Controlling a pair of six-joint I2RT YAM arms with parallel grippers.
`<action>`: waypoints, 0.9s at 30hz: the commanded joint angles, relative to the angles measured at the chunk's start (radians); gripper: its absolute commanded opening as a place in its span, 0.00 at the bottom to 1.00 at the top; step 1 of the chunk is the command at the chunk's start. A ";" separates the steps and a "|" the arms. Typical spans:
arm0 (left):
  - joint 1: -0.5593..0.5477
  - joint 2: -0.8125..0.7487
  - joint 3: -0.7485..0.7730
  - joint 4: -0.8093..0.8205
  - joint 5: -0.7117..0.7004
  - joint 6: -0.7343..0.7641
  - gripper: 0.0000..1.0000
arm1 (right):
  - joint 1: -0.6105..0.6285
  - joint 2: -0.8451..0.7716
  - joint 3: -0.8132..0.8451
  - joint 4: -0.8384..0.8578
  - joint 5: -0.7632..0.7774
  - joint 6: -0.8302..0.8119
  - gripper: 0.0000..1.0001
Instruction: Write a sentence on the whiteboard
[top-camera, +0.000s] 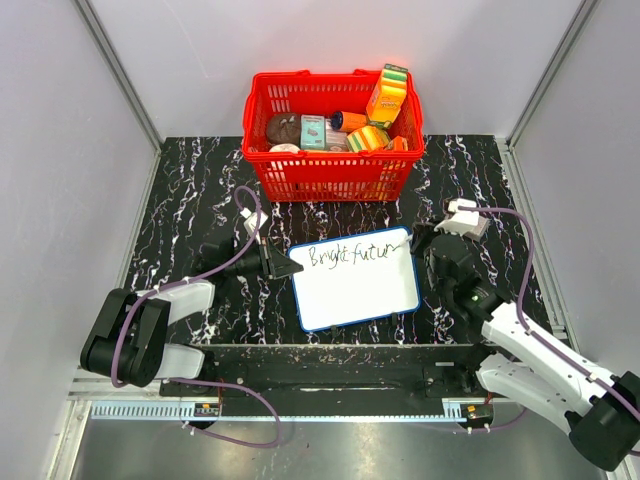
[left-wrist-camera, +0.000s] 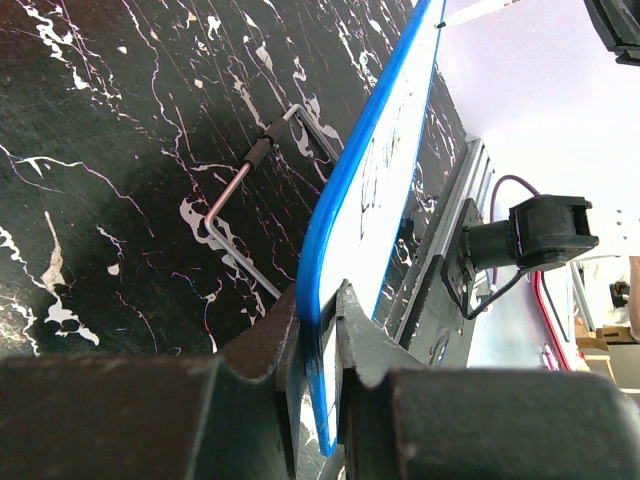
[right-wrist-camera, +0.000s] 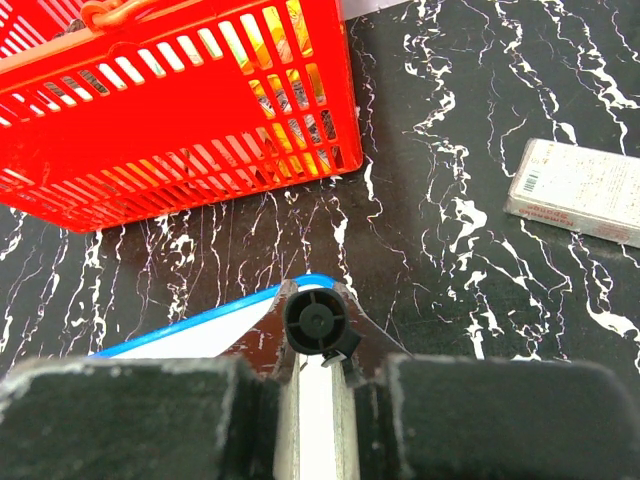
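Black marbled table (top-camera: 200, 190); left jaws tight on whiteboard (top-camera: 355, 292) rim; right jaws tight on marker (right-wrist-camera: 318, 325); sentence (top-camera: 348, 256) legible only overhead

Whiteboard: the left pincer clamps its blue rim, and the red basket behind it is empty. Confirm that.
One error: the red basket is not empty; the top external view shows it filled with packaged items. The left pincer does clamp the blue rim of the whiteboard.

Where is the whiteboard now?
Top view: the whiteboard sits centrally, in front of the red basket; the left tool clamps its left edge, the right tool holds a marker at its far-right corner.
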 joint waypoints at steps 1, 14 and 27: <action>0.005 0.025 0.005 -0.039 -0.117 0.116 0.00 | -0.015 0.021 0.051 0.026 0.001 -0.018 0.00; 0.005 0.026 0.005 -0.037 -0.119 0.115 0.00 | -0.014 0.017 0.013 0.006 -0.088 0.008 0.00; 0.005 0.028 0.005 -0.037 -0.117 0.116 0.00 | -0.014 -0.045 -0.041 -0.077 -0.106 0.056 0.00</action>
